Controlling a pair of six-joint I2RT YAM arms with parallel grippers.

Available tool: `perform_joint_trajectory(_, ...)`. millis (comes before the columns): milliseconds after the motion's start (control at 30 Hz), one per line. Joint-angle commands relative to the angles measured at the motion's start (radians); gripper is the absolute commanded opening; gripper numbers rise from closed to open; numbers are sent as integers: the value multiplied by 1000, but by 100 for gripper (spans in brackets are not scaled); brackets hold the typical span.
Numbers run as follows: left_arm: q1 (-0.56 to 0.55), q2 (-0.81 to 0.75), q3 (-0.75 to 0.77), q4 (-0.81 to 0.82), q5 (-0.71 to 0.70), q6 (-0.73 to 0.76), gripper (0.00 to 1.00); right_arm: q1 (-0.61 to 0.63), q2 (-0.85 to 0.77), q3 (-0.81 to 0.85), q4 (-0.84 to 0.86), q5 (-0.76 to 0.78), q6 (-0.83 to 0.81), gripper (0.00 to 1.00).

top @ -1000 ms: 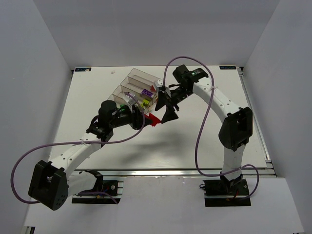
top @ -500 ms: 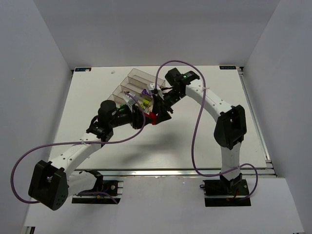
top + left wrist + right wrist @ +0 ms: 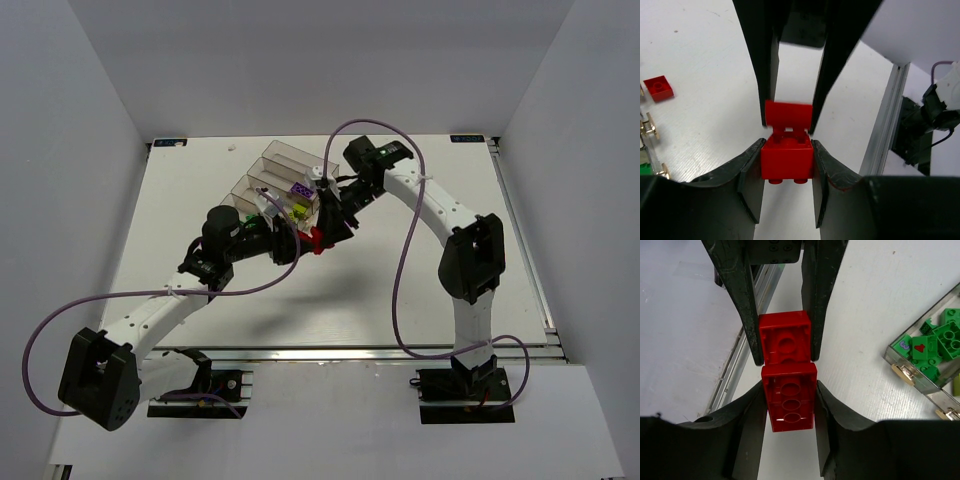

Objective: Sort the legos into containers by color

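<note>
**Legos (image 3: 318, 240): two red bricks gripped between both end effectors**

The left end effector (image 3: 788, 146) is closed down to brick width, its fingers clamped on the sides of a small red brick (image 3: 787, 160). The right end effector (image 3: 790, 385) is narrowed the same way around a longer red brick (image 3: 790, 399). The two bricks meet end to end and touch; whether they are clicked together cannot be told. Seen from above, the pair hangs over the worktop (image 3: 350, 300), just beside the near right end of the containers (image 3: 275, 158). A purple piece (image 3: 299, 189) and a lime piece (image 3: 297, 210) show inside the tray. The right wrist view shows green bricks (image 3: 940, 337) lying in one bin. Another small red piece (image 3: 658, 88) lies loose on the worktop.
</note>
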Motion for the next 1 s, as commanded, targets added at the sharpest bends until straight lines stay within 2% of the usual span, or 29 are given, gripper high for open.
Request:
perform_joint_trajectory(0,-1,-26,-7,-72,17,41,0,-88,18,81,-14,-13,-18,4)
perform_joint_trajectory(133,-1,-28,-12,-94,10,43,0,-119,32,100,55,19,32,3)
perform_joint_trajectory(200,-1,-25,-12,-101,-1,35,0,-122,29,91,121,89,81,0)
perform_joint_trajectory(233,-1,-24,-7,-100,-15,28,0,-122,15,53,264,128,203,0)
perform_joint_trajectory(300,-1,-23,-1,-95,-36,2,0,-122,-25,-16,473,305,367,0)
perform_joint_trajectory(333,-1,-23,8,-94,-49,-9,0,-122,-34,-88,677,379,517,0)
perform_joint_trajectory(367,-1,-21,14,-91,-81,-20,0,-121,-40,-104,755,496,564,0)
perform_joint_trajectory(567,0,-14,92,-152,-228,-130,0,-114,79,-23,1088,775,833,0)
perform_joint_trajectory(633,0,-18,106,-161,-251,-153,0,-114,139,3,1152,827,874,0)
perform_joint_trajectory(700,0,-31,114,-157,-289,-186,0,-116,190,35,1242,826,910,0)
perform_joint_trajectory(967,0,-129,72,-91,-391,-311,0,-105,368,147,1432,797,968,0)
